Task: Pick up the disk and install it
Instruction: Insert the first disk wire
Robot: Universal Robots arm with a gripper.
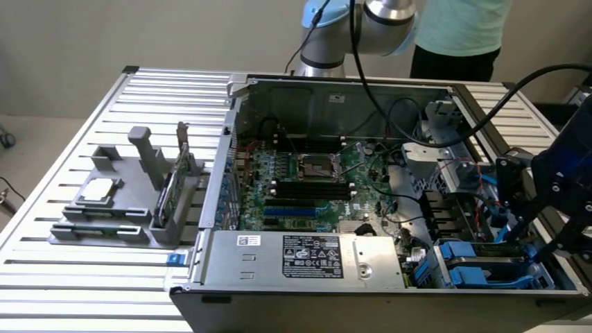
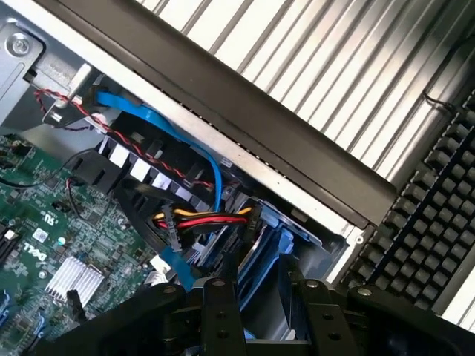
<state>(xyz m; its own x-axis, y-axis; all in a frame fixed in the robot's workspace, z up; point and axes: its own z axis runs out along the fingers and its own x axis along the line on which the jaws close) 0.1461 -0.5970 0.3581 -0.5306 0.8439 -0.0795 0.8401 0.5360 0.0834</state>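
Exterior view first: the open computer case point(image 1: 370, 309) lies on the slatted metal table point(image 1: 65, 298), and the gripper point(image 1: 534, 246) hangs over the corner of the case at the exterior view's right, on the near side. The disk point(image 1: 470, 257) is in that corner, among the drive bays, just beside the silver power supply point(image 1: 306, 258) and well apart from the grey holder point(image 1: 111, 208) that stands on the table at the exterior view's left. From here the blue bracket of the disk stretches mostly across, from left to right, and it seems to lie rather flat, but I cannot tell this exactly.

From the wrist view, the gripper point(image 2: 260, 300) is directly above the disk point(image 2: 286, 248). The long side of the blue bracket runs away from the fingers point(image 2: 219, 311) toward the wall of the case. The two black fingers stand about halfway apart, one at each side of the bracket, and they hold it between them. A bundle of red and yellow wires point(image 2: 208, 219) and a blue flat cable point(image 2: 171, 126) lie just beside the disk, next to the green motherboard point(image 2: 52, 230).
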